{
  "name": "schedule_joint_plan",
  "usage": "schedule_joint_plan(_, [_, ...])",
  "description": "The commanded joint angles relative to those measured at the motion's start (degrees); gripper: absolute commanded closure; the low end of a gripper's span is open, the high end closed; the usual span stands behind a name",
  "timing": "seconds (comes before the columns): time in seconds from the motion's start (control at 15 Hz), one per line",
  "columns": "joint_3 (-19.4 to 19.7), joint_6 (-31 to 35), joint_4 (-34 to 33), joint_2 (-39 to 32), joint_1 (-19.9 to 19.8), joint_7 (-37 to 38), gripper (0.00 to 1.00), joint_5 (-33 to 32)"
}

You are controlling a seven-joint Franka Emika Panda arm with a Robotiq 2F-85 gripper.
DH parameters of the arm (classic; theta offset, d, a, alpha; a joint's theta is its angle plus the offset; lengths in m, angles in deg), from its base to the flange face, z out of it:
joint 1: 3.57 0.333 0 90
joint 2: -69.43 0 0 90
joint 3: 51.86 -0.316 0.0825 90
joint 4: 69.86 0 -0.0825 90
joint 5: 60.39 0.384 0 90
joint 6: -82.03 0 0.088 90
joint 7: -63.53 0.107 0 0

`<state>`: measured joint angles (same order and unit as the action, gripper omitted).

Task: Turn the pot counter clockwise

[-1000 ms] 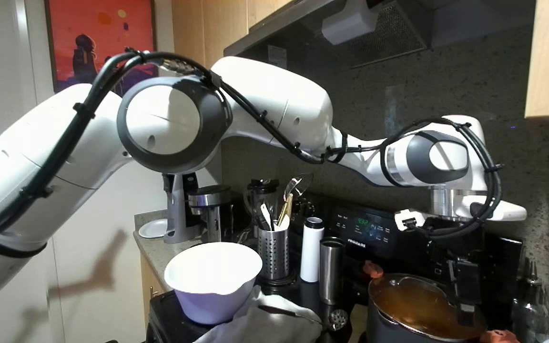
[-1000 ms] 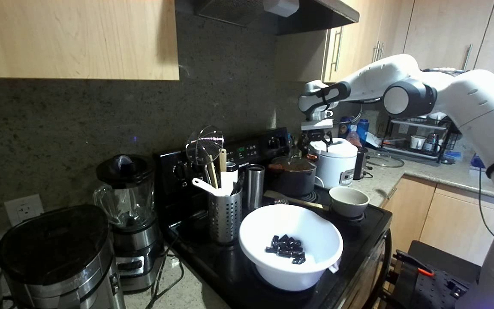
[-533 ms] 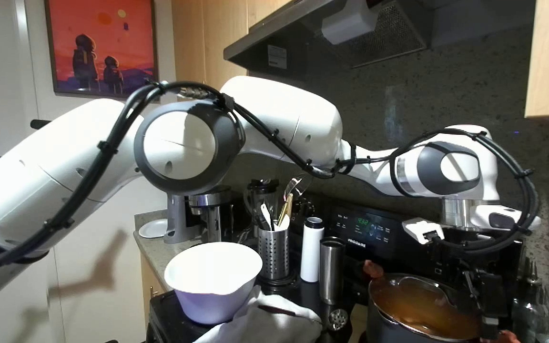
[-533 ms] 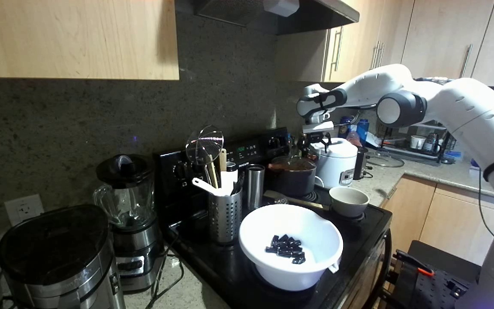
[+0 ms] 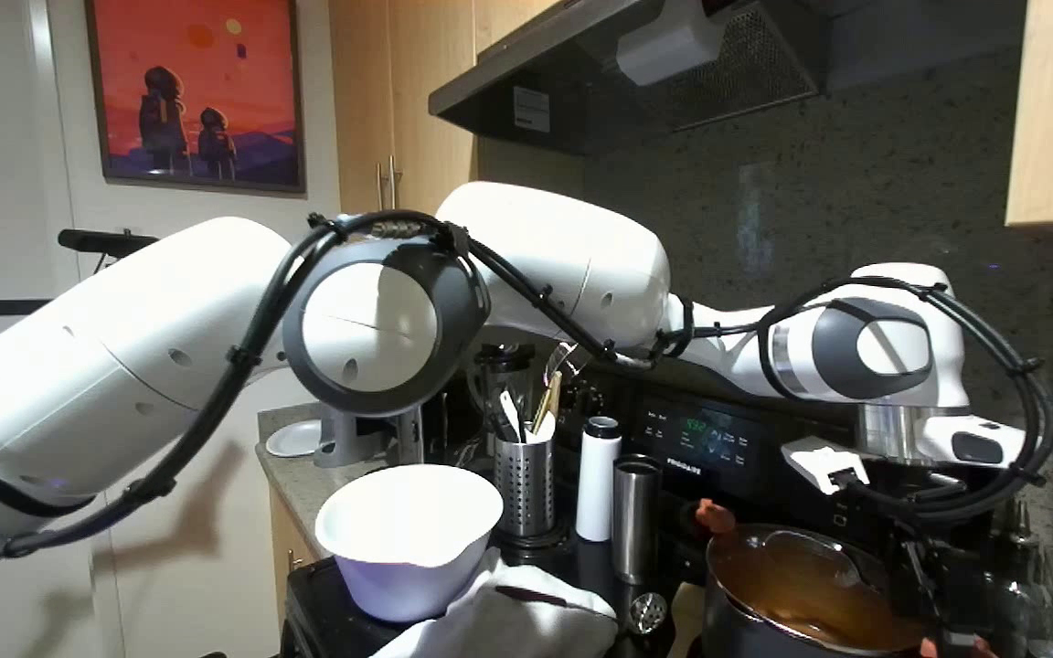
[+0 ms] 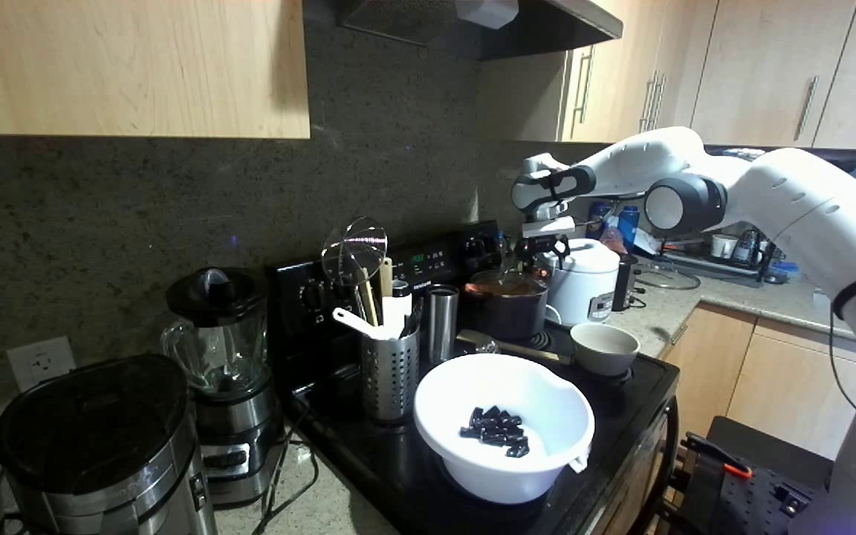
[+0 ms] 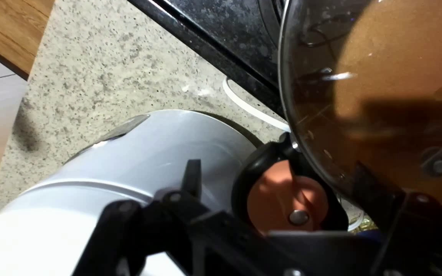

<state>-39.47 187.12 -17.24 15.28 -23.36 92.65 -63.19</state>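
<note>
In an exterior view the gripper [image 6: 543,260] points down at the edge of the pot [image 6: 506,316], its two fingers parted, one of them seen against the white cooker [image 6: 584,286]. The pot stands on the stove [image 6: 398,468], between the steel tumbler [image 6: 443,323] and the cooker. Nearer the camera, a white bowl [image 6: 504,479] holds a heap of black pieces [image 6: 498,429].

In an exterior view the pot sits at lower right under its glass lid [image 5: 792,594], with one reddish handle [image 5: 715,516] plain to see. The gripper, dark against the dark stove, reaches down at the opposite, orange handle [image 5: 981,649] by the bottom of the frame; orange shows on either side of a dark fingertip. The spread of the fingers cannot be told from here.

In the wrist view the fingers [image 7: 193,178] stand wide apart, with that orange handle [image 7: 269,191] in the space between them. A gap shows on each side of it, and the gripper has hold of nothing. One finger lies across the cooker in this view, the other across the lid; whether the latter touches the glass cannot be told.
</note>
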Motion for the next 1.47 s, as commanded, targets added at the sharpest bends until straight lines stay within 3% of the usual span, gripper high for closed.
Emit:
schedule_joint_plan(0.0, [-0.67,-0.29,-4.45,-2.43,-0.51,-1.41,0.00,0.38])
schedule_joint_plan(0.07, [-0.62,-0.27,-5.02,-2.77,-0.47,-1.29,0.10,0.33])
schedule_joint_plan(0.13, [-0.63,-0.25,-5.62,-3.06,-0.51,-1.33,0.03,0.35])
schedule_joint_plan(0.53, [-0.47,0.03,-8.55,-4.74,-0.63,-1.29,0.00,0.21])
schedule_joint_plan(0.6, [-0.39,-0.02,-8.96,-5.05,-0.61,-1.13,0.04,0.14])
schedule_joint_plan(0.67, [-0.37,-0.34,-9.37,-5.34,-0.64,-1.15,0.26,0.13])
schedule_joint_plan(0.8, [-0.28,-0.51,-9.96,-5.84,-0.61,-1.01,0.31,0.05])
schedule_joint_plan(1.4, [-0.20,-0.61,-11.62,-6.11,-1.11,-0.86,0.98,0.08])
